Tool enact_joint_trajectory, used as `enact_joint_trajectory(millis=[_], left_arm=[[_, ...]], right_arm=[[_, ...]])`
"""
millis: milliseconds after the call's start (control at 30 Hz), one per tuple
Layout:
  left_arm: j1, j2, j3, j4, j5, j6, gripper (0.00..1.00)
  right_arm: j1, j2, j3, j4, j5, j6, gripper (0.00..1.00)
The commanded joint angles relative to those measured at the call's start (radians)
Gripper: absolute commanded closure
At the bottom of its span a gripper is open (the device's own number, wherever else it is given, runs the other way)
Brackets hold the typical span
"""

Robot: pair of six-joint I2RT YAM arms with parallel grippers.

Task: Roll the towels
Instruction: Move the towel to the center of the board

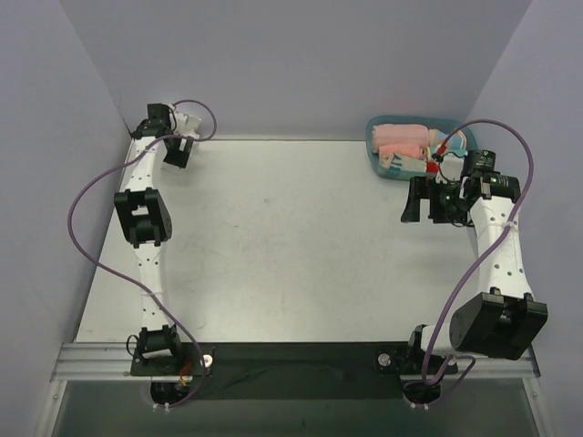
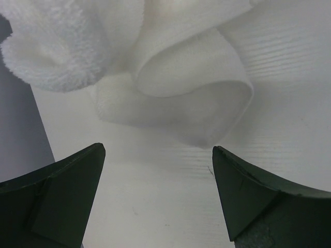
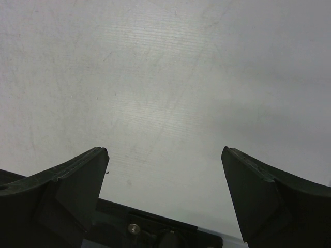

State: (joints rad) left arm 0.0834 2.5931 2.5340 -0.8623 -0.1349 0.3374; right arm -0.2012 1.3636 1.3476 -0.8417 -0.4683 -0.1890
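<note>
Towels are our concern, and the one to be worked on is the white towel. It sits bunched in the far-left corner of the table, close to the wall. From the left wrist view it lies straight ahead of the left gripper, near but not touching. A curled fold reaches toward the fingers, and a thick fluffy lump lies more to the left. Both fingers stand wide apart and grasp nothing. Because the cloth is crumpled and not spread, we cannot tell which way its long axis runs.

The right gripper is also spread wide and empty, with only bare table under it. It hangs at the far right, just beside the basket of rolled cloths — well apart from the towel. So the left arm is clearly the nearer one. We judge that the next move is a short reach forward to take the near fold and pull the towel out of the corner.
</note>
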Motion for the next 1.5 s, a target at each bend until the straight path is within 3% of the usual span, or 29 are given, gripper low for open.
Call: enact_joint_trajectory(millis=[0,133,267,300,367,467,500,567,600,700,800,833,867,900,967,1033,1200,1467], left_arm=[[-0.004,0.024,-0.006,0.115,0.003,0.037,0.04],[0.01,0.073,0.015,0.123,0.015,0.026,0.12],[0.029,0.064,-0.035,0.118,0.121,0.002,0.32],[0.026,0.052,-0.059,0.117,0.135,0.002,0.46],[0.019,0.0,-0.153,0.106,0.225,0.005,0.6],[0.0,-0.085,-0.239,0.041,0.308,0.028,0.99],[-0.028,-0.144,-0.323,0.025,0.352,0.043,1.0],[-0.06,-0.232,-0.446,0.009,0.411,0.067,1.0],[-0.115,-0.34,-0.612,0.017,0.455,0.077,1.0],[-0.271,-0.537,-0.869,0.061,0.503,0.065,1.0],[-0.419,-0.661,-0.969,0.077,0.558,-0.021,0.99],[-0.509,-0.685,-0.983,0.078,0.617,-0.043,0.85],[-0.558,-0.705,-0.979,0.08,0.636,-0.084,0.39],[-0.595,-0.737,-0.968,0.086,0.641,-0.112,0.18],[-0.648,-0.757,-0.908,0.091,0.679,-0.156,0.03],[-0.634,-0.771,-0.864,0.085,0.718,-0.176,0.03],[-0.446,-0.765,-0.782,0.045,0.759,-0.175,0.07],[-0.183,-0.772,-0.932,-0.07,0.649,-0.029,0.14]], right_arm=[[0.006,0.011,0.039,-0.046,0.046,-0.035,0.0],[0.006,0.018,0.051,-0.065,0.048,-0.044,0.0],[0.006,0.032,0.071,-0.086,0.051,-0.05,0.0],[0.003,0.035,0.079,-0.092,0.048,-0.049,0.0],[0.0,0.042,0.079,-0.103,0.036,-0.044,0.0],[-0.007,0.043,0.073,-0.109,-0.009,-0.037,0.01],[-0.009,0.045,0.071,-0.111,-0.033,-0.035,0.01],[-0.01,0.046,0.068,-0.115,-0.055,-0.03,0.02],[-0.01,0.048,0.07,-0.117,-0.065,-0.03,0.02],[-0.015,0.051,0.058,-0.115,-0.107,-0.029,0.02],[-0.02,0.06,0.042,-0.115,-0.133,-0.039,0.02],[-0.02,0.063,0.039,-0.115,-0.139,-0.044,0.02],[-0.021,0.066,0.029,-0.115,-0.147,-0.047,0.02],[-0.021,0.074,0.027,-0.115,-0.153,-0.05,0.02],[-0.021,0.078,0.022,-0.117,-0.165,-0.055,0.02],[-0.018,0.083,0.019,-0.114,-0.176,-0.058,0.02],[0.045,0.114,0.004,-0.09,-0.185,-0.04,0.02],[0.27,0.198,0.01,0.045,-0.119,0.014,0.16]])
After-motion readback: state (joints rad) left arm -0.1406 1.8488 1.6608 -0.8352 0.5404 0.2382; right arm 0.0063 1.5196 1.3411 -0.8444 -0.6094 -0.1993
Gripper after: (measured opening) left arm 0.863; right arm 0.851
